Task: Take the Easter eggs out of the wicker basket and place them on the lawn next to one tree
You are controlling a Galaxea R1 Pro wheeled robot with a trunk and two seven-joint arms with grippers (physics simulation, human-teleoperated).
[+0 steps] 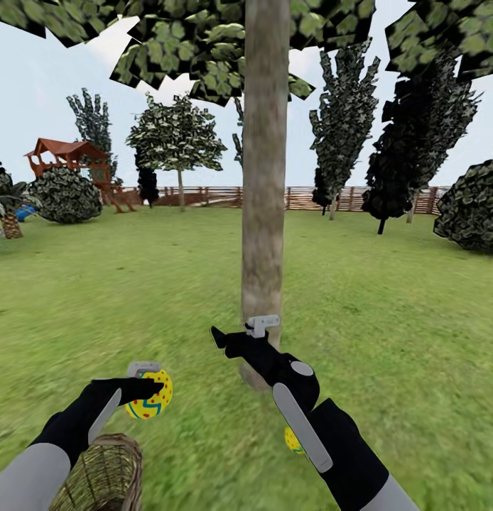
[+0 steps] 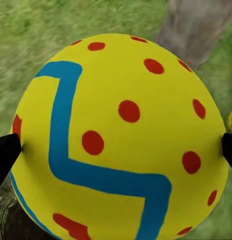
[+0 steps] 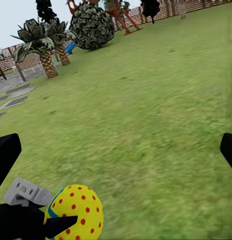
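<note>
Wicker basket [image 1: 104, 475] below left-held egg [image 1: 151, 395]; tree [image 1: 264, 213] trunk straight ahead.

This is a simulated fenced garden: a broad lawn [image 1: 388, 298] spreads around a bare-trunked tree [image 1: 264, 213], with a slatted wooden fence [image 1: 303, 197], dark bushes [image 1: 65, 195] and a red-roofed play tower [image 1: 72, 160] well behind it.

You see two Easter eggs: one [image 1: 151, 397] at your 11 o'clock above the single wicker basket [image 1: 104, 475], another [image 1: 292, 440] at 1 o'clock on the lawn [image 1: 388, 341], half hidden by your forearm. One tall tree [image 1: 264, 199] stands at 12 o'clock. You have two grippers, left [image 1: 143, 380] and right [image 1: 257, 328].
</note>
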